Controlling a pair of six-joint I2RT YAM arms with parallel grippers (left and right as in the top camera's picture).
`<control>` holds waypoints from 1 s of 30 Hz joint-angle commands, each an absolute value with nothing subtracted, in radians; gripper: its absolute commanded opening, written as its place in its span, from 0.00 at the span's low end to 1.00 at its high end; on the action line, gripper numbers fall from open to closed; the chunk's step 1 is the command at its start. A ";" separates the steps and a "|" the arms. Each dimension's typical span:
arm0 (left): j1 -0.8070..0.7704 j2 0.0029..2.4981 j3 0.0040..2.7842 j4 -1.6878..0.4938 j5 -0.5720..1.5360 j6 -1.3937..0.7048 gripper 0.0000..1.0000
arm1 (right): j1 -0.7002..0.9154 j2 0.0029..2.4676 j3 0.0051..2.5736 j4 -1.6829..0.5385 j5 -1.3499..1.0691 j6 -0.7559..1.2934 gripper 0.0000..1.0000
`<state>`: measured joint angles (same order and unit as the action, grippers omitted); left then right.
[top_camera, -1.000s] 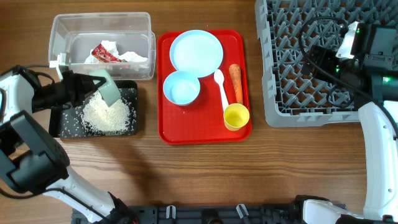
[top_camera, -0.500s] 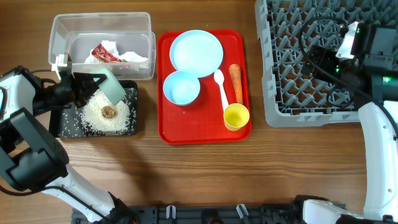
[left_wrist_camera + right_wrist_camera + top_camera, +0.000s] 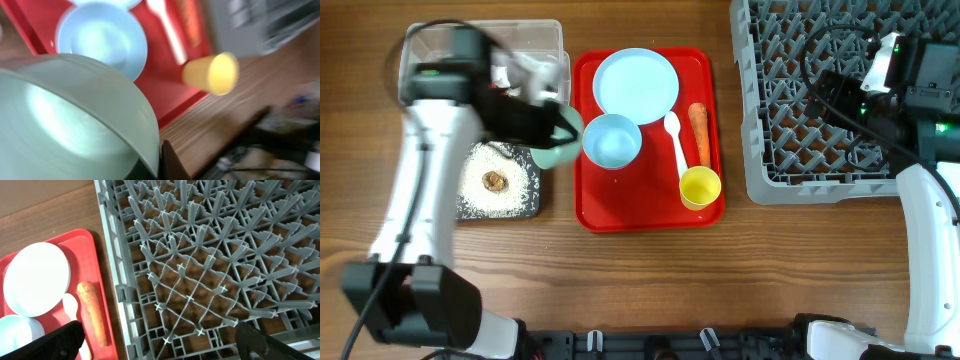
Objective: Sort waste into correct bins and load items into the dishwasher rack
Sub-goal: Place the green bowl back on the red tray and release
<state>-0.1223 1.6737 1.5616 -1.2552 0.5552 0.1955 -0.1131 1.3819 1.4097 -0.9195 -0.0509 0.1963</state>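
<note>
Rice [image 3: 510, 192] heap, brown lump [image 3: 494, 181] on top, in black tray [image 3: 535, 206]. Plate [image 3: 636, 82], bowl [image 3: 612, 140], spoon [image 3: 675, 140], carrot [image 3: 699, 133], yellow cup [image 3: 700, 186] on red tray [image 3: 640, 215]. Second bowl [image 3: 557, 145] held tilted between trays. Grey rack [image 3: 800, 120] far right, clear tub [image 3: 535, 38] top left.

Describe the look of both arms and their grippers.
Both arms have white links and black joints. The left arm carries a thin black cable; its gripper finger is dark. The right arm shows looping black cables, green lights and black fingers.
</note>
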 commanded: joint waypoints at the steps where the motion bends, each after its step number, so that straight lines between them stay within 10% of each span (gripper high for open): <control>1: -0.336 1.694 1.562 -1.240 0.152 -0.043 0.04 | -0.115 1.384 1.413 -0.921 -0.060 0.184 1.00; 11: -0.633 1.892 1.554 -1.195 0.002 -0.194 0.04 | -0.115 1.384 1.414 -0.917 -0.060 0.184 1.00; 30: -0.664 2.042 1.551 -1.205 0.002 -0.196 0.06 | -0.115 1.384 1.414 -0.917 -0.060 0.184 1.00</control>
<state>-0.6594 2.0350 1.5566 -1.1805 0.0154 -0.1822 -0.1131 1.3819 1.4097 -0.9199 -0.0517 0.1963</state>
